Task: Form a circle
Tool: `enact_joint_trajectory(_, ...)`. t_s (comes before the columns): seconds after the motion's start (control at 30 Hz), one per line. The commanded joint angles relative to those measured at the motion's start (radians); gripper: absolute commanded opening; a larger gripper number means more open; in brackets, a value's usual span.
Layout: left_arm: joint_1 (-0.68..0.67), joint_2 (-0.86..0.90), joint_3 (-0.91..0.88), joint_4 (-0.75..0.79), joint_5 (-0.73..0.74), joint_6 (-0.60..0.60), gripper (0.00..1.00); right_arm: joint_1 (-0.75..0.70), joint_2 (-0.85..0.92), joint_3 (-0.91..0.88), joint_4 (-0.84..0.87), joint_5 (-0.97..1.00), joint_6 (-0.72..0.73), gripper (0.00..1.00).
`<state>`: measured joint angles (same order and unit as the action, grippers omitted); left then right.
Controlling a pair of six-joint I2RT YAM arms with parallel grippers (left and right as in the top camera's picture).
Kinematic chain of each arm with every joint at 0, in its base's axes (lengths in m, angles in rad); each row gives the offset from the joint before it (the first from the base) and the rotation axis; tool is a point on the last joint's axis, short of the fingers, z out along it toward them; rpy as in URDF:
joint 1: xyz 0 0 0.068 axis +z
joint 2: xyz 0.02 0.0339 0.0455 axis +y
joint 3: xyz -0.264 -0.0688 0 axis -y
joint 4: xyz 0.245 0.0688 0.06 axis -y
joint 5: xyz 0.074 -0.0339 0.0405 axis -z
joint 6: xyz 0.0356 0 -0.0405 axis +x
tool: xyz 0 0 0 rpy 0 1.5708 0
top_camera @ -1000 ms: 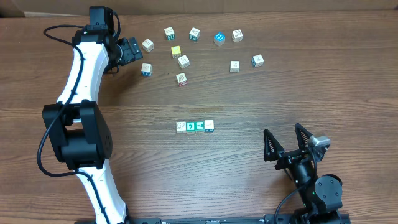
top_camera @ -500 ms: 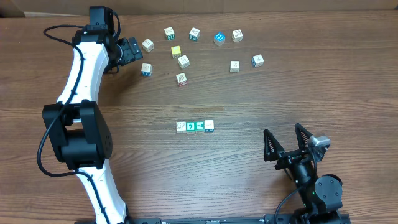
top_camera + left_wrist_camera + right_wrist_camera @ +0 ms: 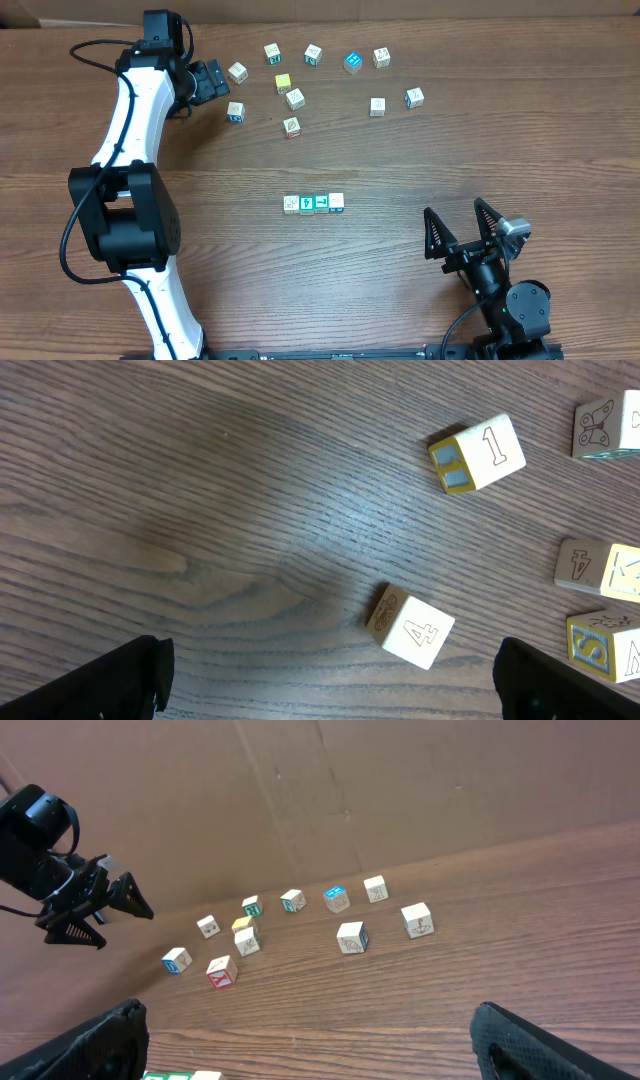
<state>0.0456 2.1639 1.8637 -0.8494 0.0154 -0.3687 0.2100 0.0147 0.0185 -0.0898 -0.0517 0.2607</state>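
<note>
Several small wooden letter and number blocks lie scattered across the far side of the table, among them a blue one [image 3: 353, 62] and a yellow one [image 3: 283, 83]. A short straight row of blocks [image 3: 314, 203] sits mid-table. My left gripper [image 3: 216, 84] hovers open at the far left, beside a pale block [image 3: 237, 72]. In the left wrist view a block marked 4 [image 3: 410, 628] lies on the wood just ahead of the open left gripper [image 3: 330, 695], apart from both fingers, and a block marked 1 [image 3: 478, 453] lies farther off. My right gripper [image 3: 454, 208] stands open and empty near the front right.
The table is dark wood grain. A brown cardboard wall [image 3: 400, 790] rises behind its far edge. More blocks [image 3: 600, 645] crowd the right edge of the left wrist view. The left arm [image 3: 135, 130] stretches along the table's left side.
</note>
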Motion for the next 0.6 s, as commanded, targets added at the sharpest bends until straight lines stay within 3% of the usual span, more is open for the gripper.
enact_joint_trajectory(0.0, -0.006, -0.005, 0.013, 0.0, 0.003, -0.021, 1.0, -0.004, -0.012, -0.01, 0.008, 0.005, -0.007, 1.0)
enact_joint_trajectory(0.57, -0.007, -0.088, 0.013, 0.0, 0.003, -0.021, 1.0, -0.004, -0.012, -0.01, 0.008, 0.005, -0.007, 1.0)
